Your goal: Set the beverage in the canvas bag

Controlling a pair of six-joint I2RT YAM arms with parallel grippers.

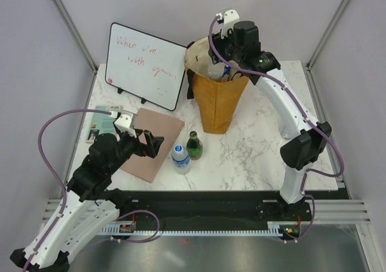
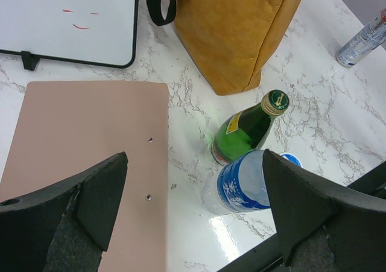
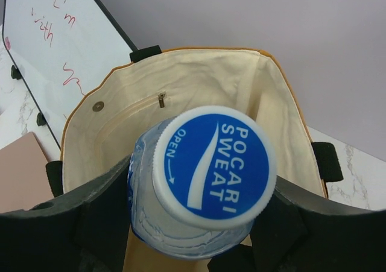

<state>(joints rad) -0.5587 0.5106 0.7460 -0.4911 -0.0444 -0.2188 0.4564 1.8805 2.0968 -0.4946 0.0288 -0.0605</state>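
Right fingers (image 3: 90, 224) clamped on Pocari Sweat bottle (image 3: 208, 166), poised at canvas bag (image 3: 241, 85) mouth; release pending. Left fingers (image 2: 96, 187) apart, idle.

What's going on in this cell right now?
The right gripper is shut on a Pocari Sweat bottle and holds it cap-up over the open mouth of the canvas bag; it has not been released. The left gripper is open and hovers above the pink board, holding nothing. A green glass bottle and a blue-labelled water bottle stand side by side on the table in front of the bag.
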